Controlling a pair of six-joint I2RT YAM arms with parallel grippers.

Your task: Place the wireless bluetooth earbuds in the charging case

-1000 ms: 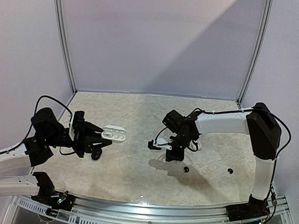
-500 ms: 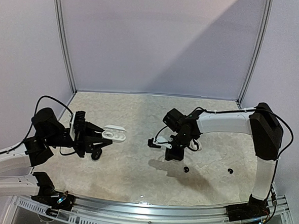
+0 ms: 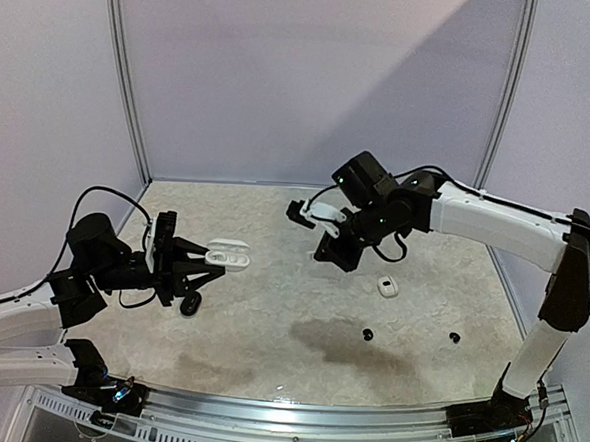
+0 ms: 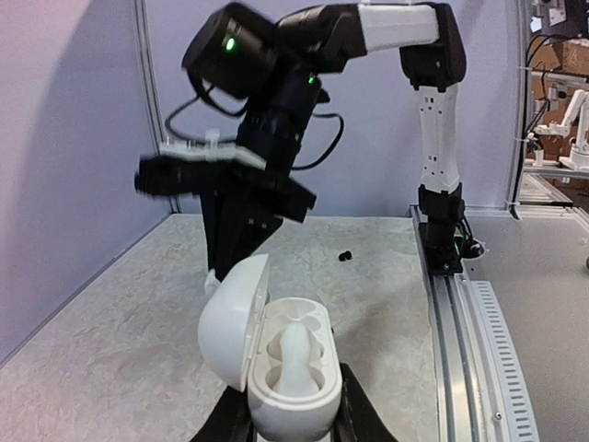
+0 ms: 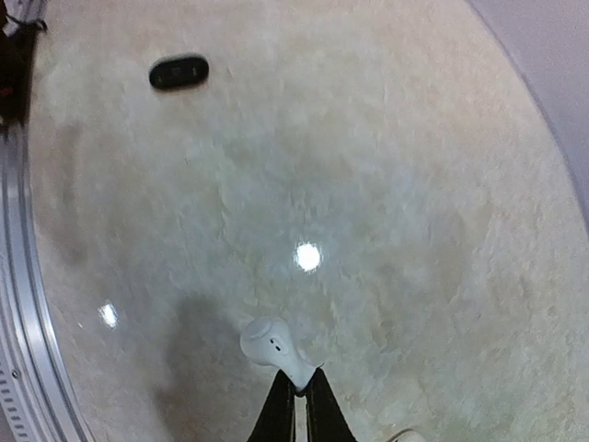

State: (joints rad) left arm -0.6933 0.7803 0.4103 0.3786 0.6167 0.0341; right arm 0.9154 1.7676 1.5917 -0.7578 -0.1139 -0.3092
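My left gripper (image 3: pixel 204 264) is shut on an open white charging case (image 3: pixel 228 257), held above the table's left side. In the left wrist view the case (image 4: pixel 317 391) stands lid-up between my fingers (image 4: pixel 357 416), with one white earbud (image 4: pixel 296 354) lying in it. My right gripper (image 3: pixel 325 255) is raised above the table's middle. In the right wrist view it (image 5: pixel 297 385) is shut on the stem of a white earbud (image 5: pixel 271 343), high over the table. Two black earbuds (image 3: pixel 367 334) (image 3: pixel 454 338) lie at the front right.
A black case (image 3: pixel 191 303) lies under my left gripper and also shows in the right wrist view (image 5: pixel 179 72). A small closed white case (image 3: pixel 387 287) lies right of centre. The right arm's gripper (image 4: pixel 244 207) hangs well to the right of the open case. A metal rail (image 4: pixel 479 322) runs along the table's near edge.
My right arm has risen and swung back and left, carrying the white earbud up off the table and uncovering the white case. My left gripper with the open case barely shifted.
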